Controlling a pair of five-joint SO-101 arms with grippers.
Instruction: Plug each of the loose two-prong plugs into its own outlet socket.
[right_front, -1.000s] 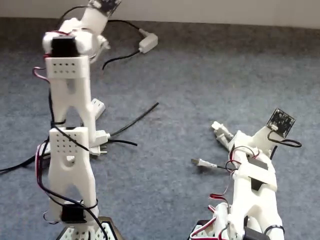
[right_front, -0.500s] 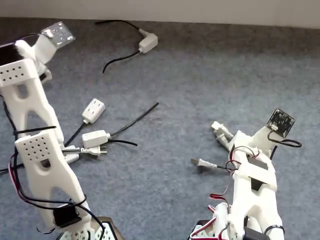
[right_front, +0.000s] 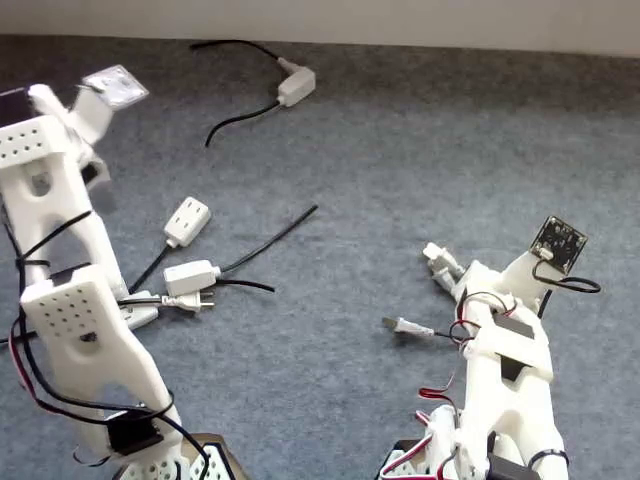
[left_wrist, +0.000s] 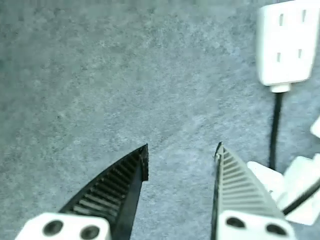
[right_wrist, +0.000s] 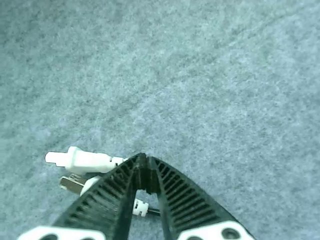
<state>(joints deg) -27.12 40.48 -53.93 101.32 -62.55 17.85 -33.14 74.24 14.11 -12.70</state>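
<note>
- Left tool (left_wrist: 181, 148) is held open, empty, over the surface (right_front: 400, 160) by its left edge.
- Outlet socket (left_wrist: 286, 42) is seen near it, black cord attached.
- Right tool (right_wrist: 145, 159) is closed on nothing; white plug (right_wrist: 80, 160) is laid just beside its tips.

No text, label, number or sign can be read on any surface. The white outlet socket (right_front: 186, 220), at 9 o'clock from the table's centre in the high view, shows plain slots only. Any marks on the wrist camera board (right_front: 559, 243), at 3 o'clock, are too small to read.
</note>
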